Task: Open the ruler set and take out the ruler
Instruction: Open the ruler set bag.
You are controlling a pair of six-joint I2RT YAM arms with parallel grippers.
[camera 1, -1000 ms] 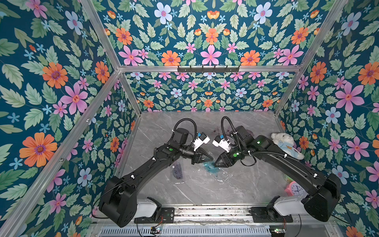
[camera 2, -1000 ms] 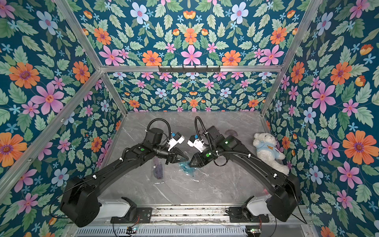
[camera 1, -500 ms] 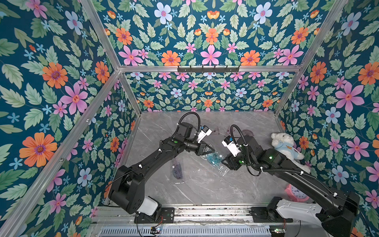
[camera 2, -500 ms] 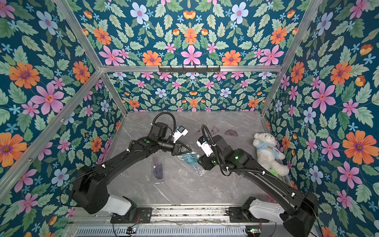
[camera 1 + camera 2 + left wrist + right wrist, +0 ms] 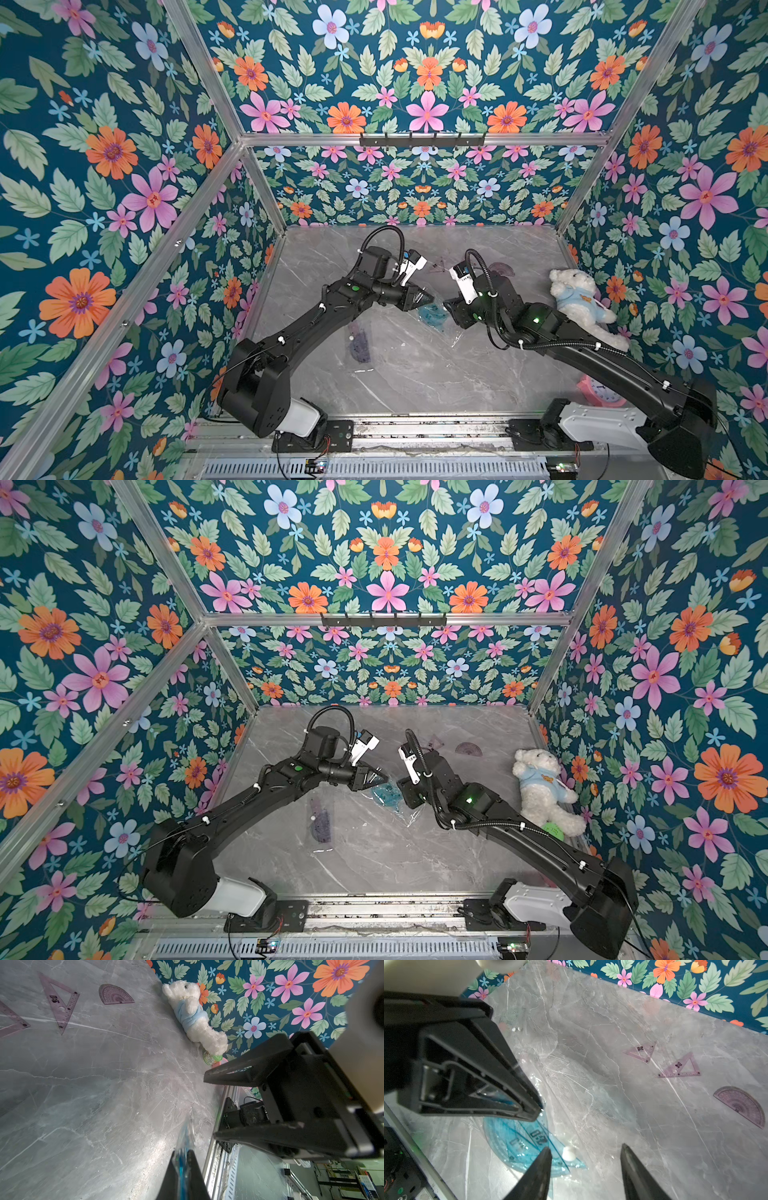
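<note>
Near the middle of the table [image 5: 395, 374], the left gripper [image 5: 536, 1110] is pinched shut on one edge of the ruler set [image 5: 519, 1140], a clear pouch of blue rulers. The right gripper [image 5: 585, 1148] hovers just beside it, fingers apart. The pouch lies off to one finger's side, not between them.

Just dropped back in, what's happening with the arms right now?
The left end effector is shut on one edge of the clear bag of blue rulers, well above the table. The right end effector is open beside the bag, holding nothing. The rulers are inside, none taken out yet.
</note>
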